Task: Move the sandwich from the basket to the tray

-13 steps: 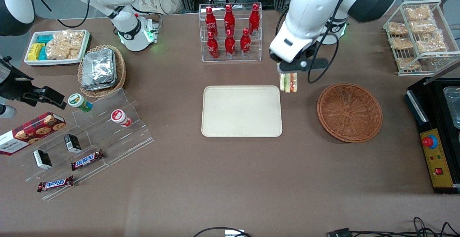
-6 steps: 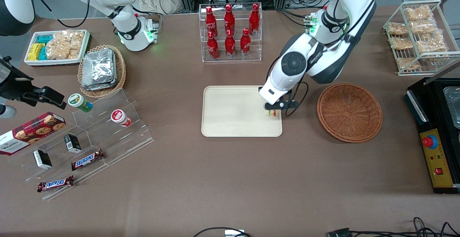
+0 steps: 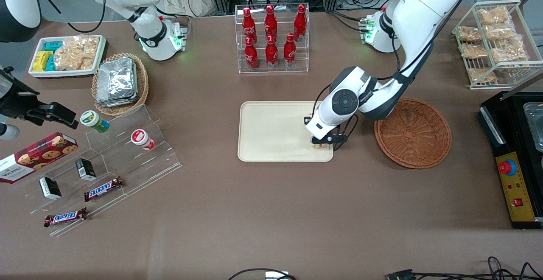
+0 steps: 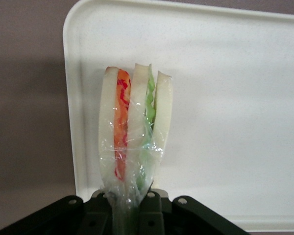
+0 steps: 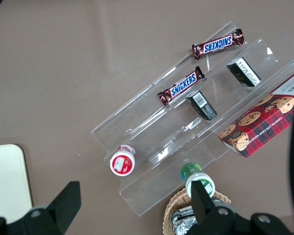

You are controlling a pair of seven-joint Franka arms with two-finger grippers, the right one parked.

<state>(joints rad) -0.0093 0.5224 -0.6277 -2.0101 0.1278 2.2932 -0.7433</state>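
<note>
The sandwich, a plastic-wrapped wedge of pale bread with orange-red and green filling, is held upright in my gripper, which is shut on its lower end. In the front view my gripper is low over the cream tray, at the tray's corner nearest the camera on the side of the basket; only a sliver of the sandwich shows under the wrist. The tray's bare surface lies right beneath the sandwich. The reddish-brown wicker basket stands beside the tray, with nothing in it.
A clear rack of red bottles stands farther from the camera than the tray. Toward the parked arm's end are a stepped acrylic display, a tan basket of foil packs and a white bin. A wire snack rack and a black box are at the working arm's end.
My gripper has carried the sandwich from high above the gap between tray and basket down onto the tray's near corner, coming almost straight down.
</note>
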